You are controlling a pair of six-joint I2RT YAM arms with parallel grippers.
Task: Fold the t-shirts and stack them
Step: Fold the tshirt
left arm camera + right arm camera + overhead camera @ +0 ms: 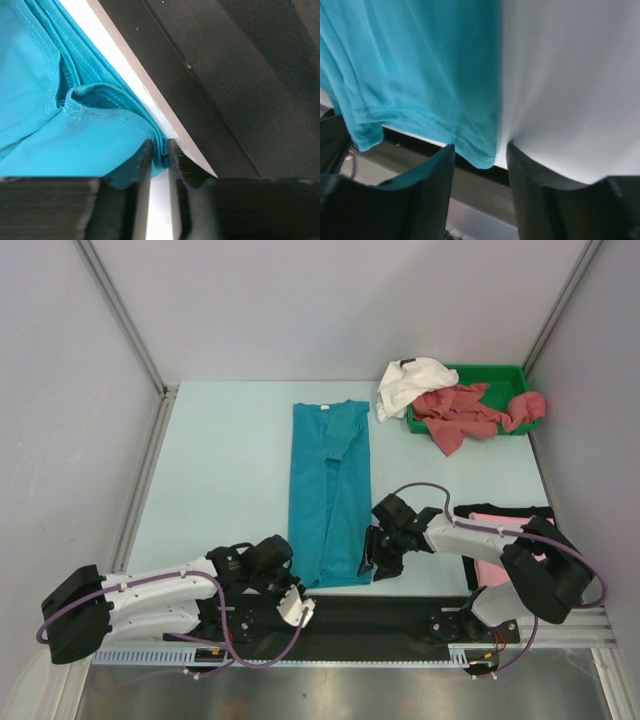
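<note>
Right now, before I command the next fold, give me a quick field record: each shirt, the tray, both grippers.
teal t-shirt: folded into a long strip, mid-table
left gripper: closed on the teal t-shirt's near-left corner
right gripper: open, straddling its near-right corner, not pinching
green tray: far right of the table
white t-shirt: crumpled, draped over the tray's left rim
dusty-red t-shirts: heaped in the tray, spilling over its front edge
light pink t-shirt: on black cloth, near right, partly under the right arm
</note>
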